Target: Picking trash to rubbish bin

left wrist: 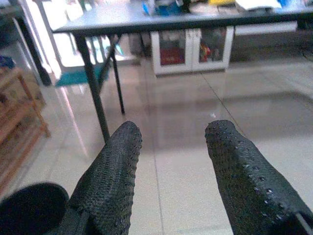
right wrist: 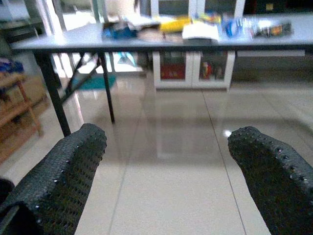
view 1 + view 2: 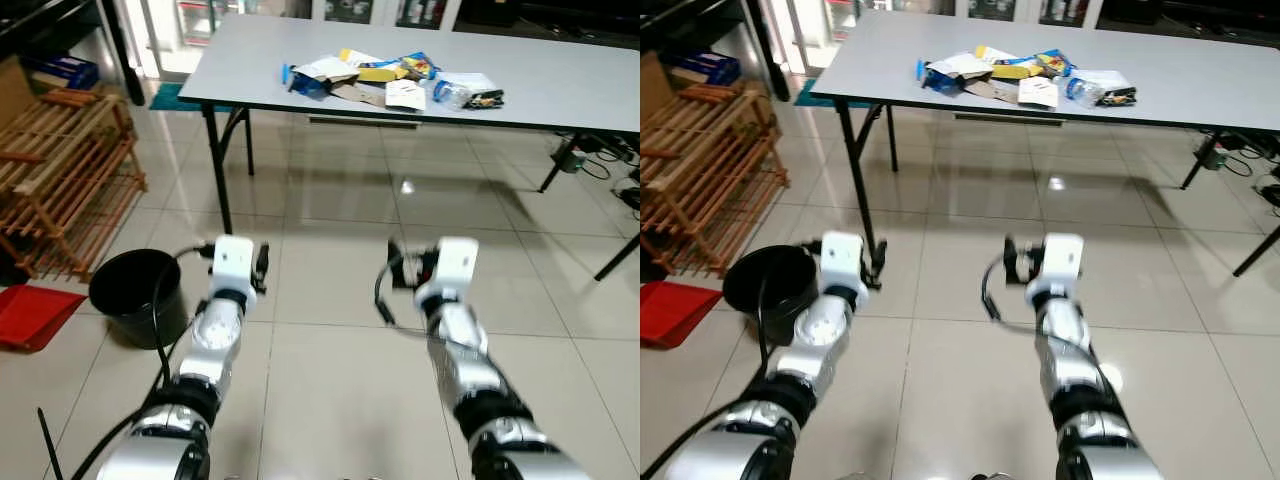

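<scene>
Both claws gape empty over the floor: left claw (image 1: 171, 166), right claw (image 2: 161, 171); trash (image 3: 390, 80) far on the desk (image 3: 560, 90), bin (image 3: 135, 295) near left.

Glossy pale tiles cover the floor (image 3: 330, 350), mirroring light and the furniture above. Ahead of both pincers stands the counter (image 3: 560, 90), its top a smooth, matt grey sheet on thin black metal legs. The trash (image 3: 385, 82) on it looks like crumpled paper, brown card and shiny printed plastic wrappers. Just beside the left pincer (image 1: 173, 147) sits the rubbish bin (image 3: 137, 297), matt black plastic. Further out on that side is a rack (image 3: 65, 175) of bare, unvarnished wooden slats. The left pincer's fingers (image 1: 115, 178) are black, rubbery and studded with small bumps; the right pincer (image 2: 166, 161) has the same pebbled texture. Both arms show polished silver metal with white plastic wrist housings.
</scene>
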Available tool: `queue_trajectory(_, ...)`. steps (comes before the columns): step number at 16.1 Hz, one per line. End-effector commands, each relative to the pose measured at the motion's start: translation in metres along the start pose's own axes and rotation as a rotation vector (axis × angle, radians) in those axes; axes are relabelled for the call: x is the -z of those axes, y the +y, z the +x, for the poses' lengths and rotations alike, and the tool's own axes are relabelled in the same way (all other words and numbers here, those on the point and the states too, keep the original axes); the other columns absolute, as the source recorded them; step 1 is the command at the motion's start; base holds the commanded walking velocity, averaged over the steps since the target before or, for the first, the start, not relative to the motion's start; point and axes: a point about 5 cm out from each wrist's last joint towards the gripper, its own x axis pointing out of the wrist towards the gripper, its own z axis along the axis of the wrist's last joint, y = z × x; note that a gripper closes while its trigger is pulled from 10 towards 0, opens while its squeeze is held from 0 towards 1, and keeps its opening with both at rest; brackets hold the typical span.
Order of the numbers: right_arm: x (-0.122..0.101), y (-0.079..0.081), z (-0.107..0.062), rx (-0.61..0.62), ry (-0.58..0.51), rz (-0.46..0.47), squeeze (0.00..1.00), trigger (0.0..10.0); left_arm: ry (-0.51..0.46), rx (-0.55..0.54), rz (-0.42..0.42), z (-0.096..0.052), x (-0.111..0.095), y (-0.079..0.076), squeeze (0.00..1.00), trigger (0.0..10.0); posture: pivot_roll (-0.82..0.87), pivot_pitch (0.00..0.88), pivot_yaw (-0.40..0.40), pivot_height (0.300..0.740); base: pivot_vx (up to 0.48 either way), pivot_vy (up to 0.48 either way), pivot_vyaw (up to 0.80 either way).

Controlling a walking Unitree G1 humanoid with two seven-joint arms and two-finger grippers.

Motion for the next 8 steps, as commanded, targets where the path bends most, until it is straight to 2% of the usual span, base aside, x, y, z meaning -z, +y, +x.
queue_trajectory(1, -0.021, -0.003, 0.01, 0.006, -0.063, 0.001, 0.0, 10.0, -0.083, -0.024, 0.009, 0.009, -0.022, 0.003, 0.0, 10.0, -0.04, 0.047, -0.063, 0.74, 0.371, 0.0, 0.0)
queue_trajectory(4, -0.045, 0.001, 0.021, -0.019, -0.127, -0.04, 0.0, 10.0, -0.126, -0.05, 0.031, 0.016, -0.037, 0.007, 0.0, 10.0, -0.04, 0.049, -0.069, 0.74, 0.47, 0.0, 0.0)
queue_trajectory(8, -0.044, 0.001, 0.021, -0.009, -0.12, -0.02, 0.0, 10.0, -0.138, -0.057, 0.033, 0.015, -0.039, 0.007, 0.0, 10.0, -0.04, 0.046, -0.072, 0.74, 0.476, 0.0, 0.0)
